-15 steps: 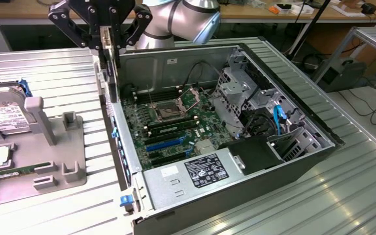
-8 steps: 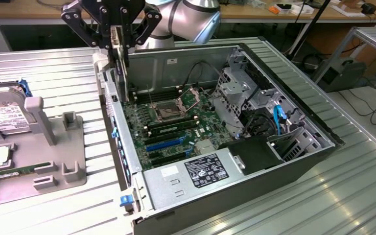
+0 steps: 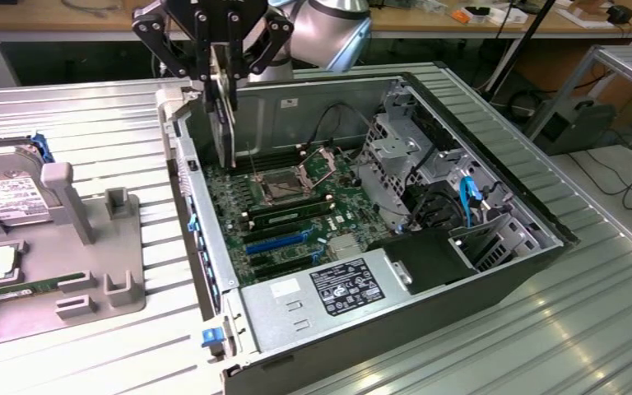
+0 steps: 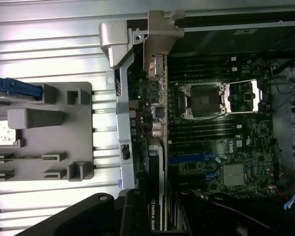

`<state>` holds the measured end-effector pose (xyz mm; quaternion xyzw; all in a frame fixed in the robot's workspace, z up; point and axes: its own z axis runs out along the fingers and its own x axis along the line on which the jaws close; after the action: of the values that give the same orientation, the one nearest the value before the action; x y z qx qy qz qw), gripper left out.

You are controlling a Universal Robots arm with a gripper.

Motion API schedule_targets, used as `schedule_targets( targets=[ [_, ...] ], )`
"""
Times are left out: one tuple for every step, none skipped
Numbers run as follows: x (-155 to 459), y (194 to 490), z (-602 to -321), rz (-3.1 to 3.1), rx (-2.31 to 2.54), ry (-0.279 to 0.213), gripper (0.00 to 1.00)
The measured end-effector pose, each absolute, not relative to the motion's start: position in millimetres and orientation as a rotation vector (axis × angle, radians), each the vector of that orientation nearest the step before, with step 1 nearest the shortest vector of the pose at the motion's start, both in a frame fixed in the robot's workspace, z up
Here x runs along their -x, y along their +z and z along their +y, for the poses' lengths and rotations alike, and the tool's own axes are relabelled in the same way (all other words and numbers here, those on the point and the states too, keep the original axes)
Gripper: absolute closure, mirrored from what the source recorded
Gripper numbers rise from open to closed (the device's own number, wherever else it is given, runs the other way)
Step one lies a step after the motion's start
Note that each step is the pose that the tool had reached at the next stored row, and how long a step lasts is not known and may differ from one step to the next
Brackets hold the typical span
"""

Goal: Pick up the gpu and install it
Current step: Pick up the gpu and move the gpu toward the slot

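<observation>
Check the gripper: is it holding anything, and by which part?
The gripper holds the gpu by its upper edge. The card hangs upright above the motherboard in the open computer case.

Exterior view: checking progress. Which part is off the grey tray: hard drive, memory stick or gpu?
The gpu, hanging on edge in the gripper over the open case; the hard drive and memory stick lie on the tray.

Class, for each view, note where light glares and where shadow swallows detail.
Exterior view: glare streaks the ribbed table, while the drive-bay corner of the computer case sits in deep shadow. Wrist view: the table washes out near white beside the case, and the gripper holding the gpu reads as a dark silhouette.
</observation>
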<state>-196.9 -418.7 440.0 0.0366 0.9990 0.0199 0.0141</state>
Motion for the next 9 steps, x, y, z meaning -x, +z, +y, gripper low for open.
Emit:
schedule_targets(
  targets=[
    [195.3, 440.0, -418.7, 3.111, -0.114, 0.062, 0.73],
    [193.2, 439.9, -418.7, 3.111, -0.114, 0.062, 0.73],
    [191.7, 439.9, -418.7, 3.111, -0.114, 0.062, 0.73],
    [189.9, 439.9, -418.7, 3.111, -0.114, 0.062, 0.73],
    [188.4, 439.9, -418.7, 3.111, -0.114, 0.062, 0.73],
    [186.1, 440.0, -418.7, 3.111, -0.114, 0.062, 0.73],
    [184.7, 440.0, -418.7, 3.111, -0.114, 0.062, 0.73],
    [183.6, 439.9, -418.7, 3.111, -0.114, 0.062, 0.73],
    [181.1, 439.9, -418.7, 3.111, -0.114, 0.062, 0.73]
  ],
)
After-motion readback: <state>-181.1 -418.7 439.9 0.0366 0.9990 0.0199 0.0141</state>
